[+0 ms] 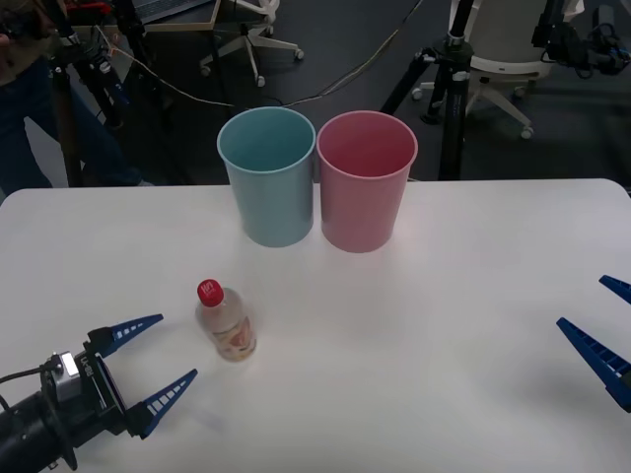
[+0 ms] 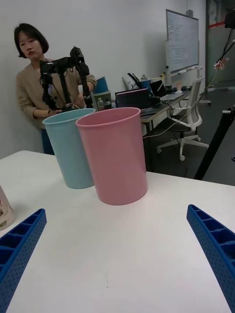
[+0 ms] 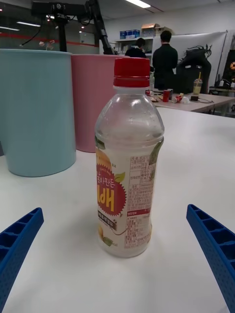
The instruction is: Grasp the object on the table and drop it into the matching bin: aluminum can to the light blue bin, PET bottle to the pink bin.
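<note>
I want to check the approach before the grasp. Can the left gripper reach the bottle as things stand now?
Probably yes. The left gripper is open and points at the bottle, which stands upright on the table with bare table between them. The bins stand farther back, out of the way.

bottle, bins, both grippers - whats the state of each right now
PET bottle: upright on the table, red cap on, not gripped.
light blue bin: upright, open top, nothing visible inside.
pink bin: upright, open top, nothing visible inside, right beside the blue one.
left gripper: open, low over the table, close to the bottle.
right gripper: open, at the table's right edge.
</note>
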